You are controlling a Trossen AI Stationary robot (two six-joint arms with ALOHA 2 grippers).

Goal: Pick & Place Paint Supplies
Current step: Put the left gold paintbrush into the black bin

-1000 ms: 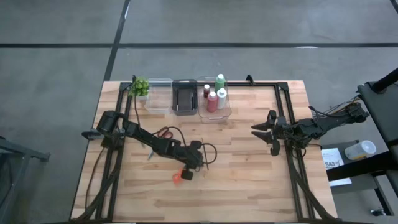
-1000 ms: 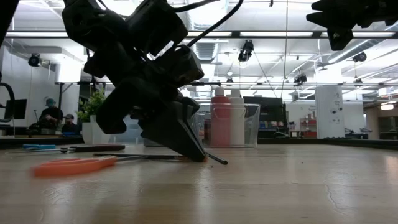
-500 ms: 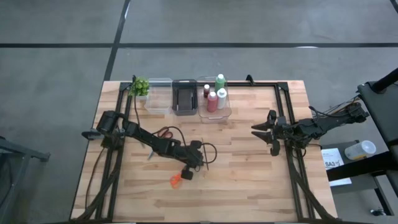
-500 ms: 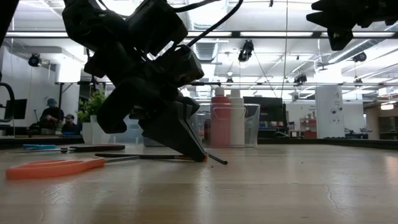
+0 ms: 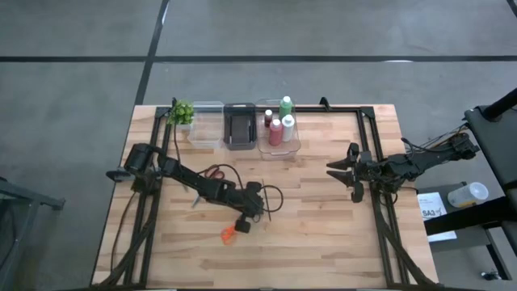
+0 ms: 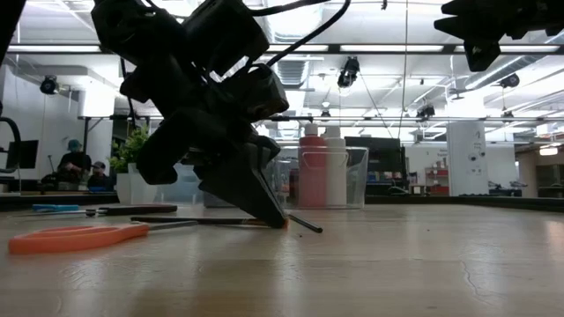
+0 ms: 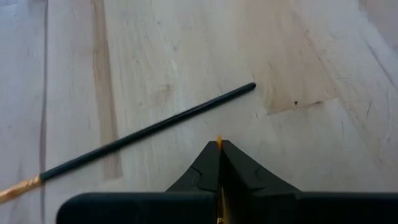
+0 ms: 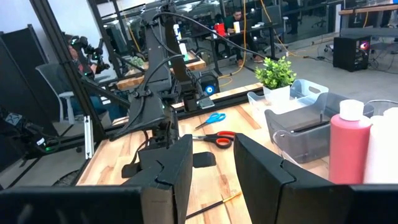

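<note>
From above, the left gripper (image 5: 240, 225) is low over the middle of the pale wooden table (image 5: 323, 234), its tip just beside a small flat orange tool (image 5: 229, 234). The left wrist view shows what that picture cannot: the two dark fingers (image 7: 208, 167) are pressed together with only a sliver of orange between their tips, and a thin dark-handled brush with a pale tip (image 7: 143, 132) lies on the wood just in front of them, apart from them. The low view shows the fingertips at the tabletop beside that brush (image 6: 304, 224), with the orange tool (image 6: 75, 236) lying flat nearer the camera. The right gripper (image 5: 353, 173) hangs above the table's right side, and its own wrist view shows its fingers (image 8: 258, 167) standing apart with nothing between them. That view also makes out the red-handled scissors (image 8: 216, 137) and a small blue-handled tool (image 8: 211, 119) lying on the table beyond the left arm. At the far edge, from above, a clear plastic bin (image 5: 279, 146) holds a green paint bottle (image 5: 286, 105), two dark red ones and a white one, next to a dark bin (image 5: 239, 126), another clear bin (image 5: 207, 129) and a small green potted plant (image 5: 182, 112).
</note>
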